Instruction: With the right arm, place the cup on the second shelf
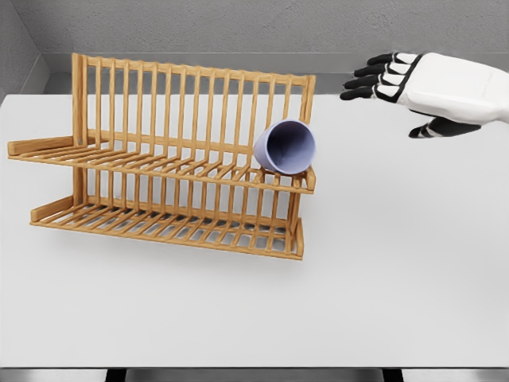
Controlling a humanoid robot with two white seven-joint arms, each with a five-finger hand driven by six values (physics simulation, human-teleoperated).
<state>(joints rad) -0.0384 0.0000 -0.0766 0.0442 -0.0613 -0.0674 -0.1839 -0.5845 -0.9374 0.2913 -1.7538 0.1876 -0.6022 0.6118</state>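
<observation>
Cup on rack's upper shelf

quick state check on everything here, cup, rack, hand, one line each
cup: lying on its side at the right end of the rack's upper shelf, opening facing the camera, not held
rack: upright on the table, lower shelf bare
right hand: open, holding nothing, apart from the cup, up and to its right
table: white, carries the rack

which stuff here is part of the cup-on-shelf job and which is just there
Part of the job:
- cup, lying on its side on the rack's upper shelf
- wooden rack
- right hand, open, off to the rack's right

Just there:
- white table
</observation>
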